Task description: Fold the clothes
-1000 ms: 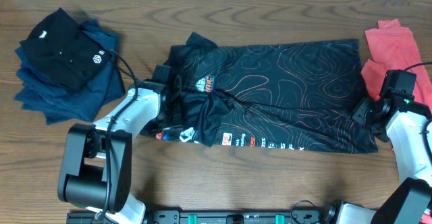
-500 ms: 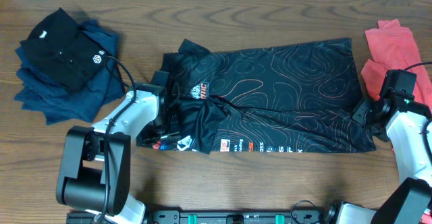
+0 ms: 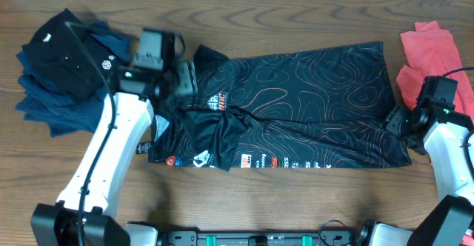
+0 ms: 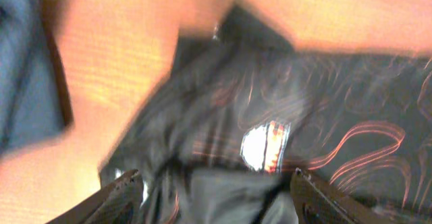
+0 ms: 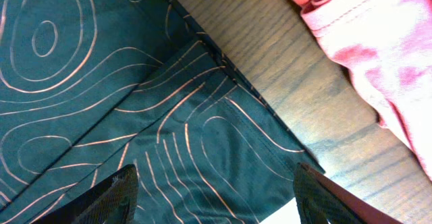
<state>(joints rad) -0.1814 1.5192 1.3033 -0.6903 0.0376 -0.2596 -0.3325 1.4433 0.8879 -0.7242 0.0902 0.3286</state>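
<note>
Fingers (image 4: 125, 190) of my left gripper (image 3: 184, 79) are spread wide with nothing between them, over the collar end of the black jersey (image 3: 311, 98). My right gripper (image 5: 216, 190) is spread wide too, holding nothing, over the jersey's near right corner. The jersey lies across the middle of the table (image 3: 296, 198), between dark clothes (image 3: 67, 75) at the far left corner and a red shirt (image 3: 426, 50) at the right edge.

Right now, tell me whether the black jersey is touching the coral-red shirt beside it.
Apart. The right wrist view shows a strip of bare table running between the jersey edge and the coral-red shirt, all along the part in frame.
</note>
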